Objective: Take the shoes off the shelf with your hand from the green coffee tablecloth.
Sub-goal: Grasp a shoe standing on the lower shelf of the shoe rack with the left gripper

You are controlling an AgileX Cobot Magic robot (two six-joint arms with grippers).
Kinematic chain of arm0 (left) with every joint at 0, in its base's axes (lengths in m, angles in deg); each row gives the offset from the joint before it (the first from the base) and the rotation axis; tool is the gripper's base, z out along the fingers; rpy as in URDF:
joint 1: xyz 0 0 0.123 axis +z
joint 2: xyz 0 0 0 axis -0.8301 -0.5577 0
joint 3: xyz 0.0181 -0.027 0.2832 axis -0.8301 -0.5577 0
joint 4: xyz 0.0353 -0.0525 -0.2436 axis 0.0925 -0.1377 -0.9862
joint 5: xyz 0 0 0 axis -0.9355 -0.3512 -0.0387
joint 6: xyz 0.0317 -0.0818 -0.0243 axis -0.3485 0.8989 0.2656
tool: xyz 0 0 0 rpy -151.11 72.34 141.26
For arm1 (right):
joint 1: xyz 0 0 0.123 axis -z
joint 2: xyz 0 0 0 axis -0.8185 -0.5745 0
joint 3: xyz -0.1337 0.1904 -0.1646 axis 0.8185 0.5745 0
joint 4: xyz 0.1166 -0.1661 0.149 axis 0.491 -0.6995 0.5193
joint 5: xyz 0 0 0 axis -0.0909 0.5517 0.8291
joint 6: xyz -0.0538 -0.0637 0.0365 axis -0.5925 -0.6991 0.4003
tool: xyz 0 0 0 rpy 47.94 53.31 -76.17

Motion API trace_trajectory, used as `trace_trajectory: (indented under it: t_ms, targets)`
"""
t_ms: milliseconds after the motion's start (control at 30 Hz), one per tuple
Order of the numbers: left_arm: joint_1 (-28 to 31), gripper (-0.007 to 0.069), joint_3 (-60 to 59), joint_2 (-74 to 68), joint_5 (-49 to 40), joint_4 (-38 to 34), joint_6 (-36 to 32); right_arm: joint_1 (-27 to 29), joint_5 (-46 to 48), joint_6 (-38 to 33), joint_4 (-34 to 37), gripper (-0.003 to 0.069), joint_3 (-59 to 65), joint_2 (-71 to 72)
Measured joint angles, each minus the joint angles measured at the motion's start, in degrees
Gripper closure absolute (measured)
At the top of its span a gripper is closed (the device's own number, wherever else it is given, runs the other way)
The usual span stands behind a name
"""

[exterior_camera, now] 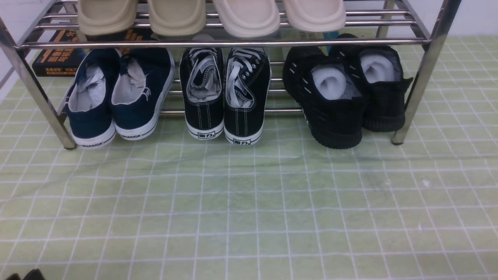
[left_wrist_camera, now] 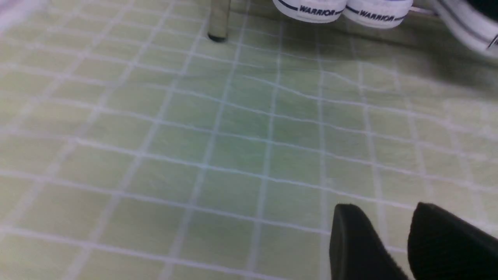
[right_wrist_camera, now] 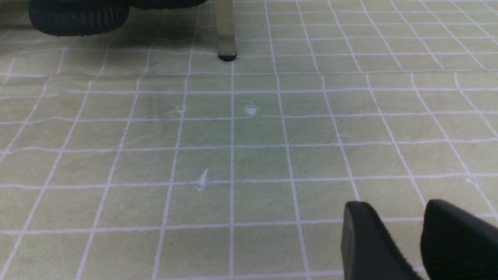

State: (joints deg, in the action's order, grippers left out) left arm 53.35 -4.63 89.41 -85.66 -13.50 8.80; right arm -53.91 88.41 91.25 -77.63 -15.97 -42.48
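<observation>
Where the shoes sit: the shoes (exterior_camera: 225,97) are on the lower tier of the shelf (exterior_camera: 422,77), in the middle slot, between a navy pair (exterior_camera: 116,97) on the left and a black knit pair (exterior_camera: 342,97) on the right.
Long axis: each shoe runs near to far, with the heel toward the robot and the toe pushed in under the upper bars. The two lie side by side, touching or nearly so.
Left gripper: the left gripper (left_wrist_camera: 389,217) hangs low over the green coffee tablecloth (exterior_camera: 249,210), fingers slightly parted and holding nothing.
Right gripper: the right gripper (right_wrist_camera: 397,216) is likewise parted a little and empty, facing the shelf's right leg and a knit heel.
Direction to target: the pair lies far and ahead of both grippers, well apart from each.
Nearer arm: probably the left. Its wrist view catches the navy heels and the edge of a white sole that seems to be the target's, while the right wrist view shows none of it.
Next move calls for: a forward reach toward the heels, then a pull toward the near side, along the shoes' length.
</observation>
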Motion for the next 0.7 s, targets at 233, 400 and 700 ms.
trace_trajectory:
  t_ms: [233,400,700]
  targets:
    - [0.0,0.0385,0.0,0.0,-0.8,-21.1,21.6,0.0,0.0,0.0,0.0,0.0419,0.0,0.0]
    - [0.0,0.0385,-0.1,0.0,-0.7,-22.8,26.2,0.0,0.0,0.0,0.0,0.0419,0.0,0.0]
    - [0.0,0.0512,4.1,0.0,1.2,-19.2,25.9,0.0,0.0,0.0,0.0,0.0419,0.0,0.0]
